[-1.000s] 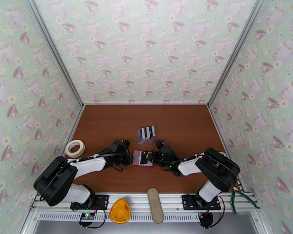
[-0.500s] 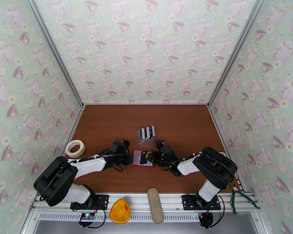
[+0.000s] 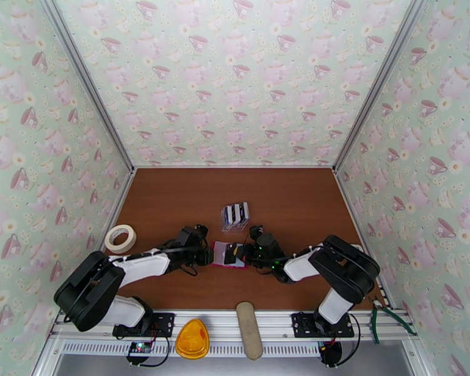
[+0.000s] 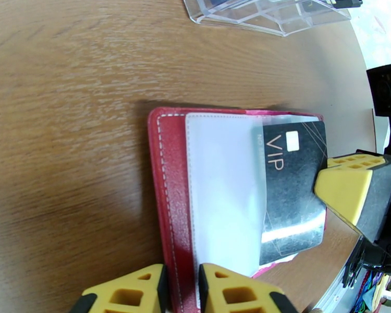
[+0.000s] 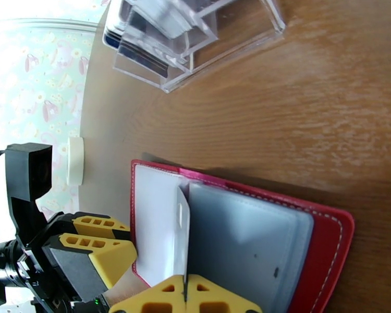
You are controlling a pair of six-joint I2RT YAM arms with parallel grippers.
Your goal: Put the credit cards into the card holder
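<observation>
Top external view: card holder (image 3: 221, 253) lies open on the brown counter (image 3: 172, 195), near the middle, between the two arms.
Left fingers (image 4: 205, 288): pinched together on the card holder's red outer edge, at its left side.
Right fingers (image 5: 190, 293): clamped tight on the right end of a black VIP card (image 4: 294, 194).
Black VIP card: tilted up on edge near the holder's middle, its left end seemingly slid under the pale translucent pocket (image 4: 221, 194).
Remaining credit cards (image 3: 236, 212): upright in a clear stand (image 3: 234, 225), just beyond the holder's far edge.
Tape roll (image 3: 120, 238): left side of counter, well apart.
</observation>
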